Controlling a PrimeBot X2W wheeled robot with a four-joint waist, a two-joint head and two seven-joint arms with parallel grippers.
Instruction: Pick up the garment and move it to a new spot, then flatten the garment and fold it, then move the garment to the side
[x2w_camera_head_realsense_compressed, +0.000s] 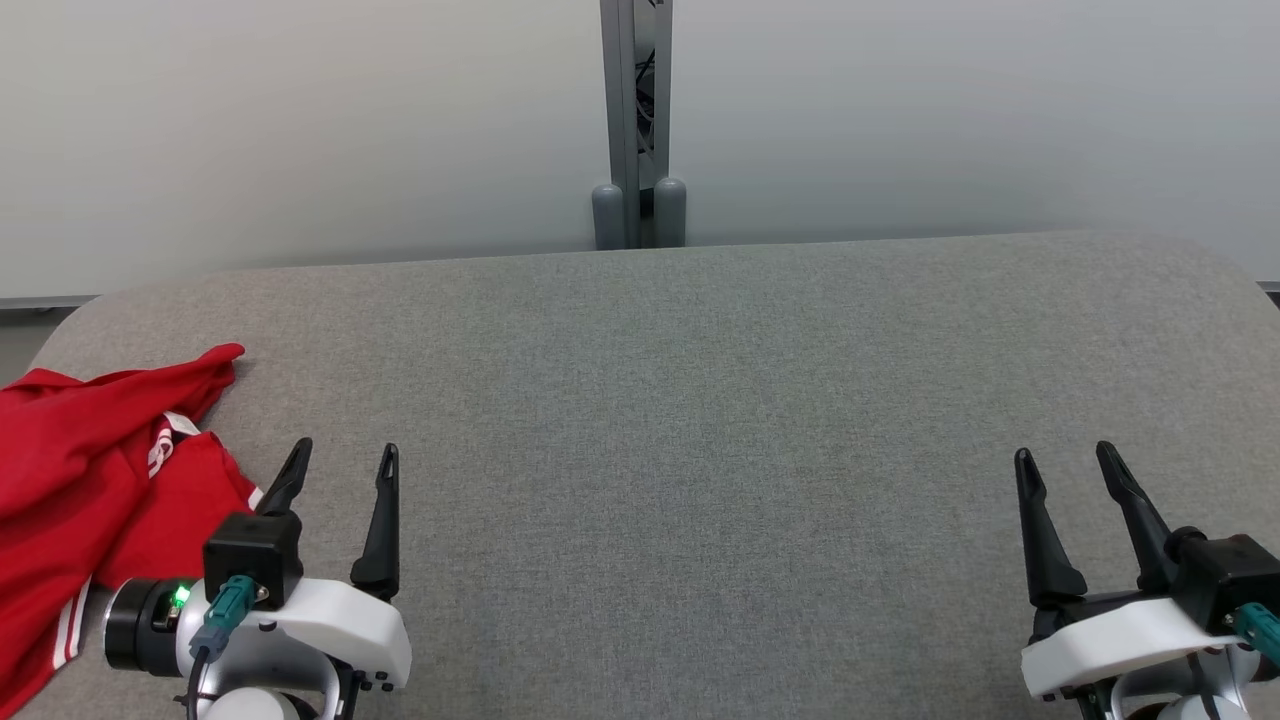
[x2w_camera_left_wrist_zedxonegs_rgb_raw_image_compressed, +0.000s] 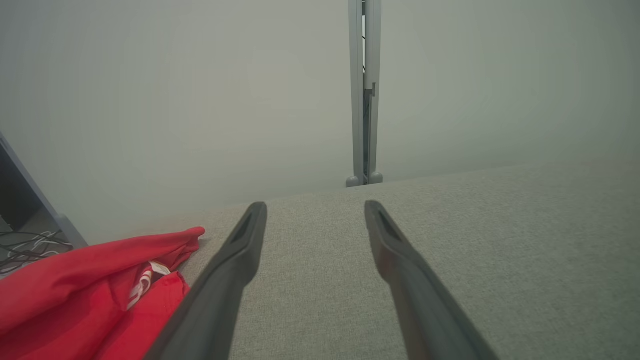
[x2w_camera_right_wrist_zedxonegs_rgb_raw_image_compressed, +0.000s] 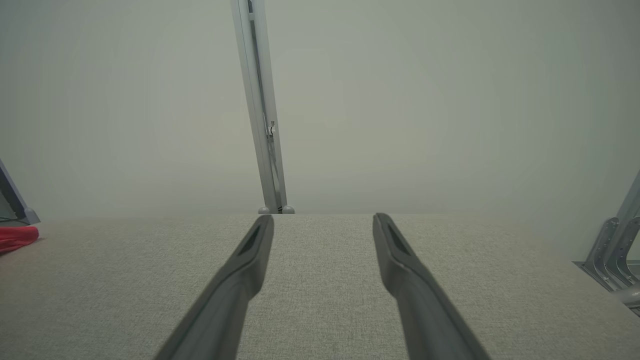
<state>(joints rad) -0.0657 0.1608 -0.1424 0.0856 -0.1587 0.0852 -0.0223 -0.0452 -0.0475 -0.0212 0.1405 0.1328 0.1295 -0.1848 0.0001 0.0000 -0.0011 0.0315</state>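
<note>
- Landmark: the grey post stands behind the far edge of the table.
- The red jersey, trimmed with white stripes, lies crumpled on the table, well to the left of the post and nearer the robot. Part of it runs past the edge of the head view.
- The left pincer sits left of the post, just beside the jersey's near edge. Its fingers are spread and hold nothing. They are not touching the cloth.
- The right pincer sits right of the post, well apart from the jersey. Its fingers are spread and hold nothing.
- Step in hand, as judged: the first one, picking up the jersey. No grasp is made yet.
- Next move, as judged: swing the left pincer away from the post and onto the jersey, lower it over a raised fold, and close on the cloth alone. The bare table surface directly in front of the post appears suitable as the new spot.
</note>
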